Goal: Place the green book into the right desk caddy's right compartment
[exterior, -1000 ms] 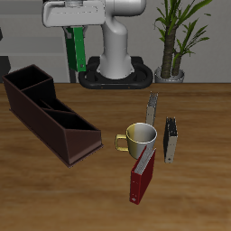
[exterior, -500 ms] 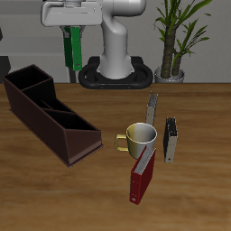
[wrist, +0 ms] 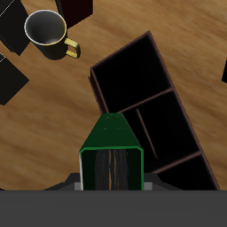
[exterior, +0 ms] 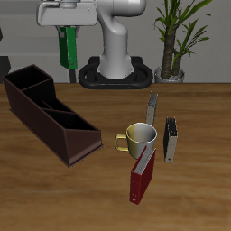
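High above the bench's (exterior: 54, 185) back part, held on end: the green book (exterior: 65, 47), hanging straight down from the gripper (exterior: 65, 27), jaws closed flat against its covers. Clear of every surface, well above the right desk caddy (exterior: 45, 113) and over its inner side edge.

Below, on the wooden bench: the long dark brown caddy, open-topped, lying at a slant, one end toward the back, the other toward the front edge, inner dividers splitting it into compartments. Nothing visible inside those compartments.

Well apart from the caddy, nearer the middle of the bench: a yellow-handled mug (exterior: 138, 138), pale inside. Just beside it, toward the front edge, a dark red book (exterior: 142, 176) standing upright, its upper end touching or nearly touching the mug. Behind and beside the mug, two slim grey-black books (exterior: 152, 108) standing upright, close together but apart.

At the back: the robot's white base (exterior: 115, 54) on a dark plate, and a potted plant (exterior: 173, 41) beside it.

From the wrist view: the green book (wrist: 112, 152) seen end-on, dark grey streaked strip between green covers, with the caddy's (wrist: 151, 111) open compartments directly beyond it, the mug (wrist: 49, 34) farther off.
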Controlling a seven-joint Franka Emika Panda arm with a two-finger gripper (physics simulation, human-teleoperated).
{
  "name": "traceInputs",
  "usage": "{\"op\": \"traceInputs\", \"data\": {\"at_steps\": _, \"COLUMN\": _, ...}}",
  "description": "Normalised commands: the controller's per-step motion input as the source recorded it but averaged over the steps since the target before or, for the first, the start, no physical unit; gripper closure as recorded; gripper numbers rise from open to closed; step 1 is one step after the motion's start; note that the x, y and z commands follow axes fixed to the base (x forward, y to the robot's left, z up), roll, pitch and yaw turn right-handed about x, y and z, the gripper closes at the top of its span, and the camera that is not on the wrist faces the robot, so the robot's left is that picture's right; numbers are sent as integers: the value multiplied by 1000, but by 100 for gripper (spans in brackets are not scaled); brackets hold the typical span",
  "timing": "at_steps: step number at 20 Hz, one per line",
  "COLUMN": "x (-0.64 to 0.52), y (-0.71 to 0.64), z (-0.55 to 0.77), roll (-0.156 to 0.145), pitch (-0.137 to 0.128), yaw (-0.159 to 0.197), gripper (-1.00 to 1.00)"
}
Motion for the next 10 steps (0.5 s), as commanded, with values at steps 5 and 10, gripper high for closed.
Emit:
{"op": "traceInputs", "data": {"at_steps": 5, "x": -66, "y": -109, "z": -109, "roll": -3, "pitch": 14, "yaw": 16, "gripper": 100}}
{"op": "traceInputs", "data": {"at_steps": 10, "x": -103, "y": -145, "z": -35, "roll": -10, "pitch": -3, "yaw": 22, "gripper": 100}}
